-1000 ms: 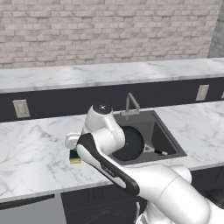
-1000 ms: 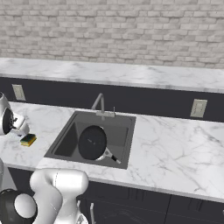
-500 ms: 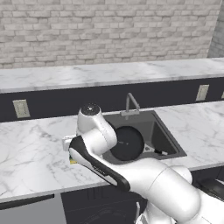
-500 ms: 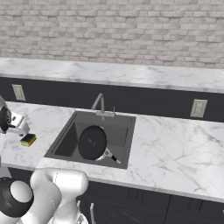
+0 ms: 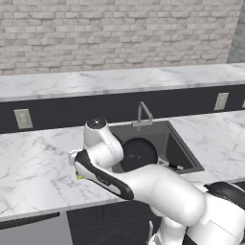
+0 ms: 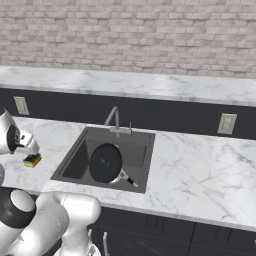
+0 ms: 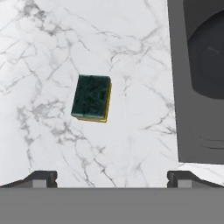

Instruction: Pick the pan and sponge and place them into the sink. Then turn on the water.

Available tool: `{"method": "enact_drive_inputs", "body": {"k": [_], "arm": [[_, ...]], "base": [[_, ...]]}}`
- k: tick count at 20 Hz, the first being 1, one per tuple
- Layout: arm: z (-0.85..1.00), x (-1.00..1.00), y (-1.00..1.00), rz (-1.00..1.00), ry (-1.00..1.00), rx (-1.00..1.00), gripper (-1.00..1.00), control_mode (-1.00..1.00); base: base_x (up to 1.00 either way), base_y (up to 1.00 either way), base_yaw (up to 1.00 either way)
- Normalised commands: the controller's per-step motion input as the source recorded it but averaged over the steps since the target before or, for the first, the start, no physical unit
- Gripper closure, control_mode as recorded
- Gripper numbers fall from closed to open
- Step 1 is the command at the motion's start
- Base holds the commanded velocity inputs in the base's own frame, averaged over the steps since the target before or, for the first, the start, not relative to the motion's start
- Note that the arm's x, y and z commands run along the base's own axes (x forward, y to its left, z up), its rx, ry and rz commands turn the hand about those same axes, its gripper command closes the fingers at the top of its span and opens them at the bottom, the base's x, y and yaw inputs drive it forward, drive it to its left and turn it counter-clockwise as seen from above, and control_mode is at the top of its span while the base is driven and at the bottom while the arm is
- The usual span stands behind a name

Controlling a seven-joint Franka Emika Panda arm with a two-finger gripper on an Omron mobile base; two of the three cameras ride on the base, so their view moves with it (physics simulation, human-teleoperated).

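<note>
**Open gripper above the sponge, pan already in the basin**

We see the gripper (image 7: 111,177) with its jaws spread wide and empty, looking straight down on the worktop (image 7: 52,52). The sponge (image 7: 91,97) lies flat ahead of the fingertips and slightly toward the left one, green face up; its long axis runs nearly along the line of view, across the jaw gap. Nothing stands between them. To the sponge's right the sink (image 6: 142,180) begins, well apart from it, with the pan (image 6: 106,163) resting inside. The faucet (image 6: 115,119) stands at the sink's back edge. We judge a short descent remains.
</note>
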Motion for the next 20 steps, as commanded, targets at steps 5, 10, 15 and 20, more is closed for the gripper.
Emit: {"method": "enact_drive_inputs", "body": {"k": [5,10,15,20], "arm": [[-0.39,0.23,0.00,0.00,0.00,0.00,-1.00,-1.00],[-0.22,0.30,0.00,0.00,0.00,0.01,-1.00,-1.00],[-0.11,0.34,0.06,0.00,0.00,0.05,-1.00,-1.00],[-0.12,0.24,0.29,0.00,0.00,0.10,-1.00,-1.00]], "base": [[0.00,0.00,0.00],[0.00,0.00,0.00],[0.00,0.00,0.00],[0.00,0.00,0.00]]}}
